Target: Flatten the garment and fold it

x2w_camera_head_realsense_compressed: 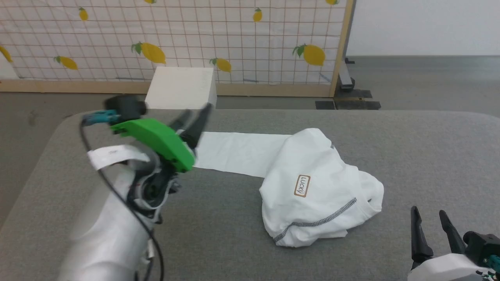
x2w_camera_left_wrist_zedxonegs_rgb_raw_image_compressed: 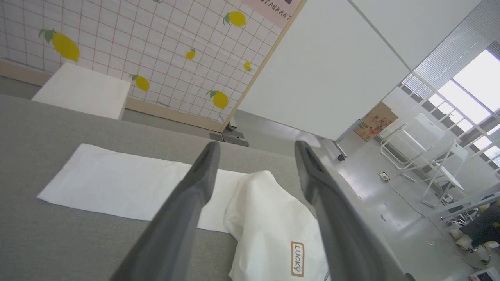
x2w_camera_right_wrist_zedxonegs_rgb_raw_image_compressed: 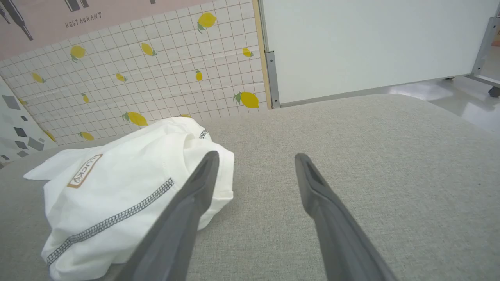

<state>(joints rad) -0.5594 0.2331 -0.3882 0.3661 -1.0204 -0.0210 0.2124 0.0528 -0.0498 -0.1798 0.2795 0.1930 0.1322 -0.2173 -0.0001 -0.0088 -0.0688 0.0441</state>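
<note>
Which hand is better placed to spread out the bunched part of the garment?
Probably the right hand: open and low beside the bunched garment. The left hand hangs above its flat end.

This looks like a robot test room, not a real home. The lemon-print tile wall (x2w_camera_head_realsense_compressed: 234, 39) is only a thin screen in a wooden frame. Beside it stands a plain white board on wheels (x2w_camera_right_wrist_zedxonegs_rgb_raw_image_compressed: 371, 43). Farther off are a shiny pale floor (x2w_camera_left_wrist_zedxonegs_rgb_raw_image_compressed: 390, 218), white metal racks (x2w_camera_left_wrist_zedxonegs_rgb_raw_image_compressed: 425, 128) and a big bright window (x2w_camera_left_wrist_zedxonegs_rgb_raw_image_compressed: 476, 82).

A brown-bordered patch (x2w_camera_head_realsense_compressed: 302, 185) on the white garment (x2w_camera_head_realsense_compressed: 332, 179) reads "LUCKY"; a pink sign (x2w_camera_right_wrist_zedxonegs_rgb_raw_image_compressed: 84, 19) apparently says "RESTAURANT"
</note>
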